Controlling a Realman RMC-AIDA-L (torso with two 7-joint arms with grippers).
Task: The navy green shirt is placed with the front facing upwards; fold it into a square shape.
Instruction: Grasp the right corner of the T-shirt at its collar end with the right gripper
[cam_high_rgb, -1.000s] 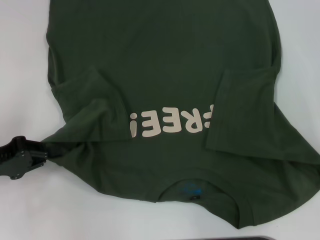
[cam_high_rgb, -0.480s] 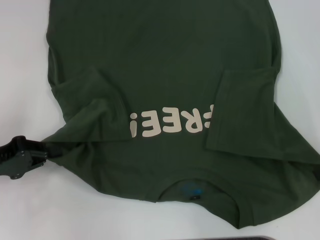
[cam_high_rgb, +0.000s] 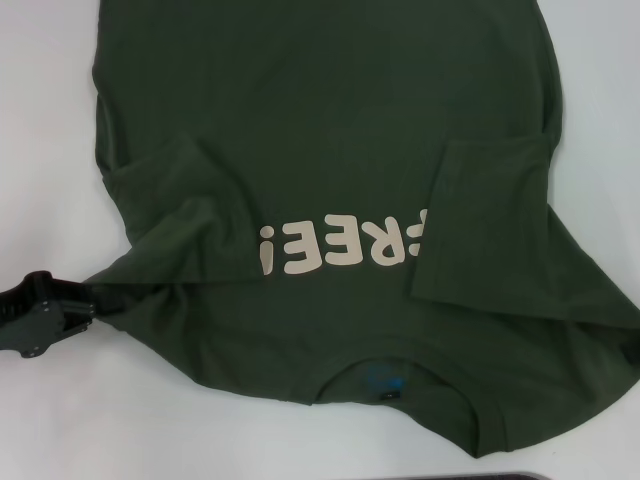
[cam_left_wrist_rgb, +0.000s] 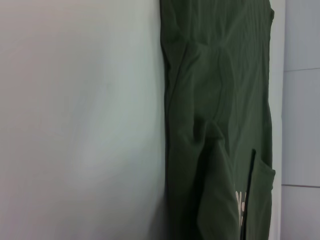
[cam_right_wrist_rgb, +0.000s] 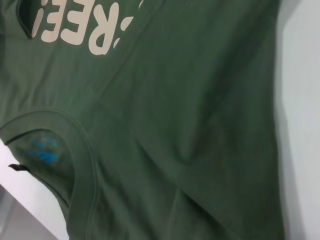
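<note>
The navy green shirt (cam_high_rgb: 330, 120) lies spread face up on the white table, its cream "FREE!" lettering (cam_high_rgb: 340, 245) upside down toward me and the blue neck label (cam_high_rgb: 383, 380) close to the near edge. Both sleeves (cam_high_rgb: 180, 200) are folded inward over the chest. My left gripper (cam_high_rgb: 88, 303) is at the shirt's left shoulder edge, shut on a point of fabric drawn out toward it. A dark sliver of my right gripper (cam_high_rgb: 631, 352) shows at the shirt's right shoulder edge. The right wrist view shows the collar (cam_right_wrist_rgb: 82, 165) and lettering (cam_right_wrist_rgb: 75, 25) close up.
White table surface (cam_high_rgb: 50, 120) lies bare to the left of the shirt and along the near edge. A dark strip (cam_high_rgb: 540, 476) runs along the bottom of the head view. In the left wrist view the table's far edge (cam_left_wrist_rgb: 282, 125) shows beyond the shirt.
A dark part of my right gripper has come into view at the shirt's right edge. The left gripper has shifted very slightly left; the shirt has not visibly moved.
</note>
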